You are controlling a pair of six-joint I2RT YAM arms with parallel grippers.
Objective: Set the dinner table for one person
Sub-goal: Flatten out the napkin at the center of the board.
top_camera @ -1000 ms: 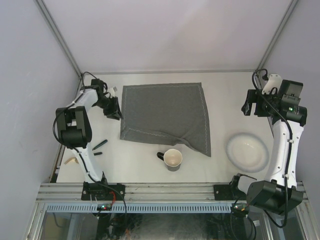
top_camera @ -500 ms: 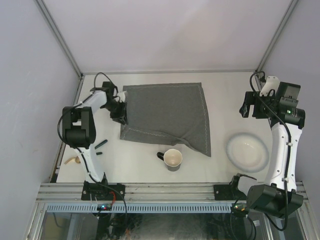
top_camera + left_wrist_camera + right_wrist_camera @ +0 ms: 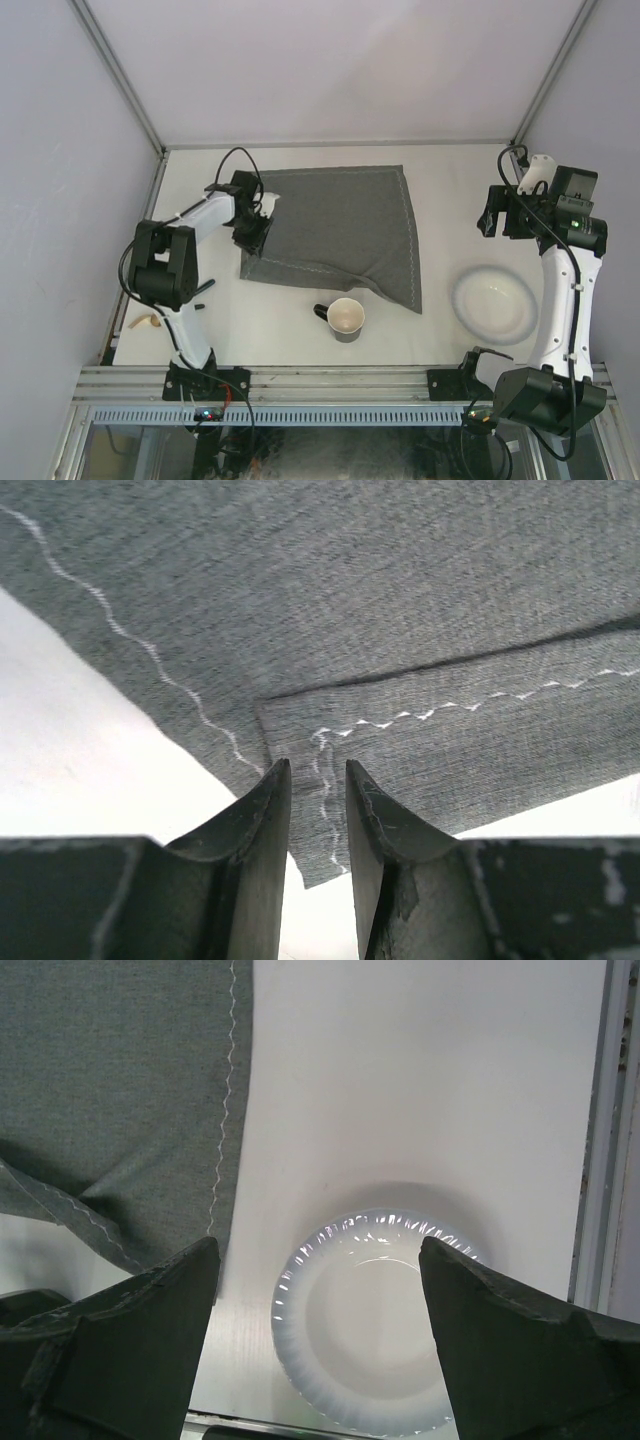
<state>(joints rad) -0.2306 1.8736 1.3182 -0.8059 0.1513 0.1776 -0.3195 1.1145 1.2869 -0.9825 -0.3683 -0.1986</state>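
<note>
The dinner table (image 3: 450,180) is a plain off-white top. On it lies a square grey stitched mat (image 3: 335,225), its near left corner folded over. My left gripper (image 3: 256,230) hangs over the mat's left edge. In the left wrist view its jaws stand narrowly apart (image 3: 318,780), with a folded-over corner of the mat (image 3: 400,760) showing through the gap. My right gripper (image 3: 493,215) is held high at the right, wide open and holding nothing (image 3: 318,1250). Below it rests a white fluted plate (image 3: 290,1330), also seen in the top view (image 3: 470,290).
A dark cup (image 3: 346,318) with a pale inside stands just in front of the mat. A dark utensil (image 3: 200,289) and a pale wooden piece (image 3: 146,322) lie by the left arm's base. Aluminium rails (image 3: 300,382) run along the table's edges.
My left gripper has swung right, from beside the mat's left edge to over that edge. The right arm has barely shifted.
</note>
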